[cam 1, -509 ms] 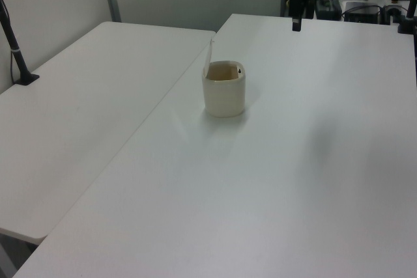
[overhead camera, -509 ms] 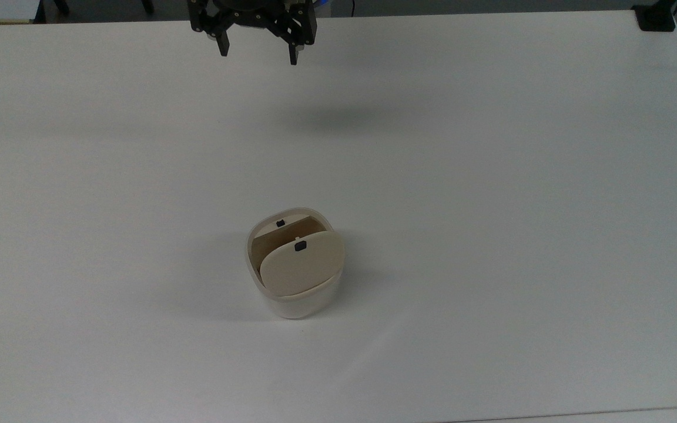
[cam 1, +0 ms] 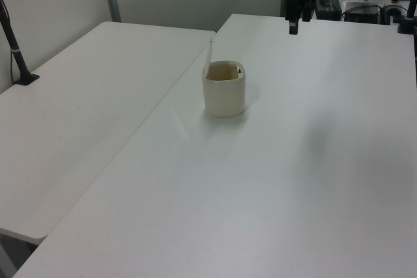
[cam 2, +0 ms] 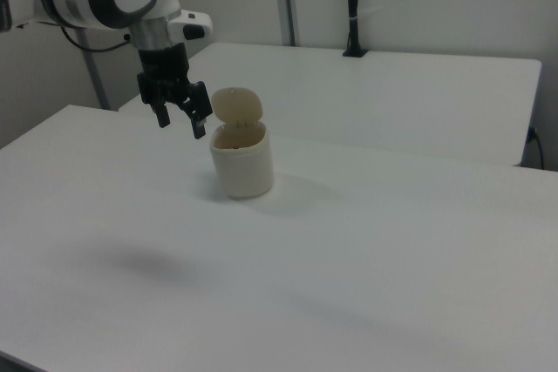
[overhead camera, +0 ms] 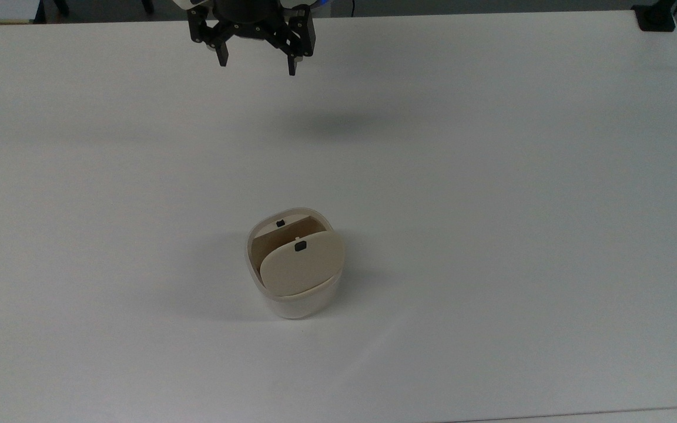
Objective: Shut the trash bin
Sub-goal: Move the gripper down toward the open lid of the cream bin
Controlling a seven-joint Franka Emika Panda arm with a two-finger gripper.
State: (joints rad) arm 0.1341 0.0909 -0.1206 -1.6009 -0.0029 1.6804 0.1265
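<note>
**Bin Lid Up, Pincer Well Off**

Mid-counter [overhead camera: 491, 176]: the trash bin [overhead camera: 295, 294], cream-white, rounded-square, with beige flap lid [overhead camera: 302, 263] raised on its hinge and a small black button [overhead camera: 280, 223] at the rim. Likely light plastic, stiff yet easily tipped or slid; best handled by pressing down gently on the flap's upper face, not by gripping the body. Well apart, above the counter's far edge in the top view: the pincer [overhead camera: 256, 60], fingers spread wide, holding nothing.

Open-lidded trash bin [cam 1: 225, 93] on the white table [cam 1: 293, 180]; dark hand [cam 1: 294, 24], perhaps raised, well beyond.
</note>
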